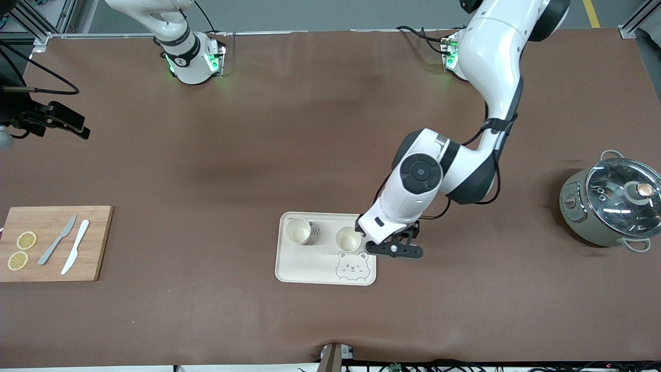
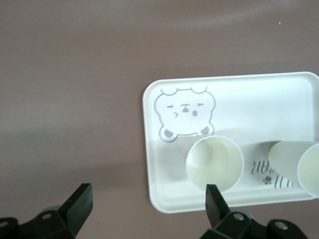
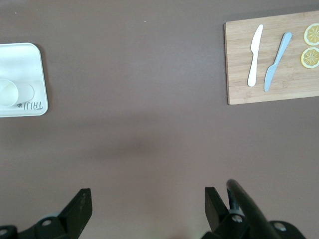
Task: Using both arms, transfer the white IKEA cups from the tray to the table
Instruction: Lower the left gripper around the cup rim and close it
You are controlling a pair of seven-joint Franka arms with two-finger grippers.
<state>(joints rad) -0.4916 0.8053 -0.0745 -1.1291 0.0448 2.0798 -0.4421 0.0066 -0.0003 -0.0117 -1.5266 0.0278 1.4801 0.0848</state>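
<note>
Two white cups stand upright on the cream bear tray (image 1: 310, 268). One cup (image 1: 298, 230) is toward the right arm's end. The other cup (image 1: 348, 239) is by the bear drawing. My left gripper (image 1: 393, 251) is open and empty, well above the table by the tray's edge toward the left arm's end, close beside the second cup. In the left wrist view that cup (image 2: 215, 162) sits just past one fingertip (image 2: 213, 199), with the first cup (image 2: 299, 164) next to it on the tray (image 2: 259, 99). My right gripper (image 3: 147, 199) is open and empty, high over bare table.
A wooden cutting board (image 1: 51, 243) with two lemon slices (image 1: 21, 250), a grey knife (image 1: 58, 239) and a white knife (image 1: 75, 253) lies at the right arm's end. A grey pot with a glass lid (image 1: 612, 204) stands at the left arm's end.
</note>
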